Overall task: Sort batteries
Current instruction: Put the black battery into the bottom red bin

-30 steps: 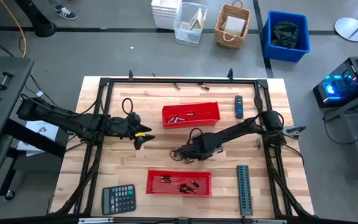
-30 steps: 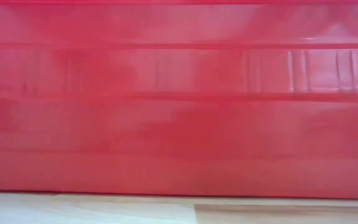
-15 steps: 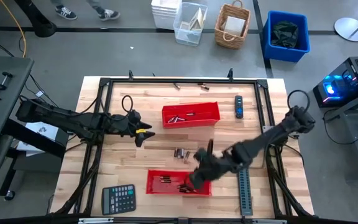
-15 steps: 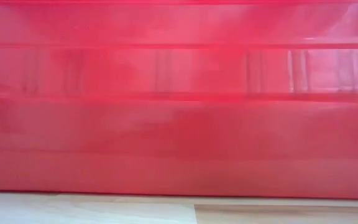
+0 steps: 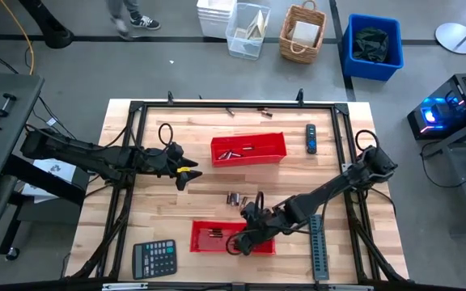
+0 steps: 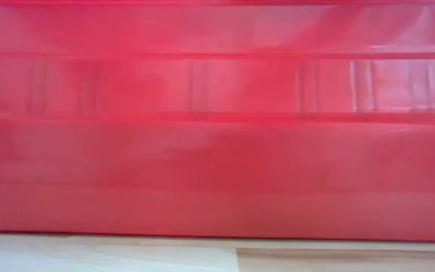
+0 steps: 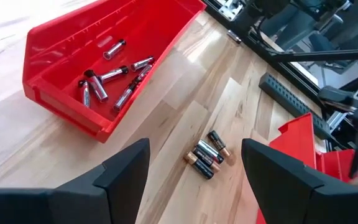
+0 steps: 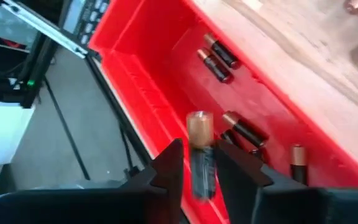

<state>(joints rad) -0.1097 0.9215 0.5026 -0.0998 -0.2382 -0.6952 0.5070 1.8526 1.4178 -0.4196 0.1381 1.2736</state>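
Two red trays hold batteries: a far one (image 5: pixel 217 144) (image 7: pixel 55 93) and a near one (image 5: pixel 205 226) (image 8: pixel 135 68). A few loose batteries (image 5: pixel 235 198) (image 7: pixel 207 155) lie on the wood between the trays. My right gripper (image 5: pixel 241 242) (image 8: pixel 199 146) hangs over the near tray's right part, pointing steeply down. One battery (image 8: pixel 199 152) stands blurred between its slightly parted fingers. My left gripper (image 5: pixel 186 176) (image 7: pixel 194 149) is open above the table's left middle, holding nothing. My right gripper has one finger on either side of a battery (image 8: pixel 199 134), whose copper end points away from the wrist. The battery is above the tray floor. I cannot tell whether the fingers (image 8: pixel 169 165) touch it.
A calculator (image 5: pixel 154 259) lies at the near left, a grey ridged strip (image 5: pixel 318 246) at the near right, and a black-and-blue device (image 5: pixel 311 138) at the far right. Black frame rails (image 5: pixel 128 162) border the table. The near tray's red wall (image 6: pixel 217 121) fills the low view.
My right gripper has left the loose batteries at the table's middle, risen and swung toward the near edge. It has tipped less steeply and now hangs over the near red tray. The loose batteries stay where they lay.
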